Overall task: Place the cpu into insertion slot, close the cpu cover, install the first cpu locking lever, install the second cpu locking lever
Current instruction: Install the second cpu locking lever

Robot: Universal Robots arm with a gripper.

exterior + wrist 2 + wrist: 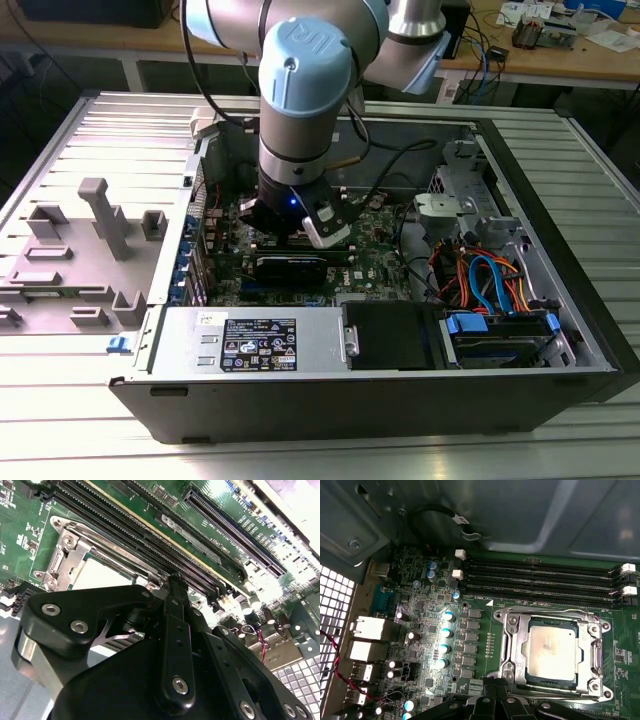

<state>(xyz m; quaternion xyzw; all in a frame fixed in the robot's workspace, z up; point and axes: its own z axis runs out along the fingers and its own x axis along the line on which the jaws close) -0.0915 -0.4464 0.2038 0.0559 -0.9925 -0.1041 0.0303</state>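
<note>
The cpu already sits in the insertion slot — its flat silver top shows plainly in the first wrist view. The cpu cover lies shut over it, a metal frame all around the chip, with the chip showing through the big square window. So the first two jobs look done.

What about the two locking levers? A thin metal bar runs along the edge of the cover nearest the long black memory slots, and it looks like it lies flat, but I cannot tell if either lever is hooked down.

The gripper hangs right at the edge of the cover, on the side away from the memory slots in the first wrist view. In the second wrist view its black fingers look pulled close together, with the tip low over the green circuit board just beside the cpu (nothing seems to be held between them). It may be touching something there — the spot is hidden by the gripper itself.

In the exterior view the arm reaches straight down into the open computer case.
</note>
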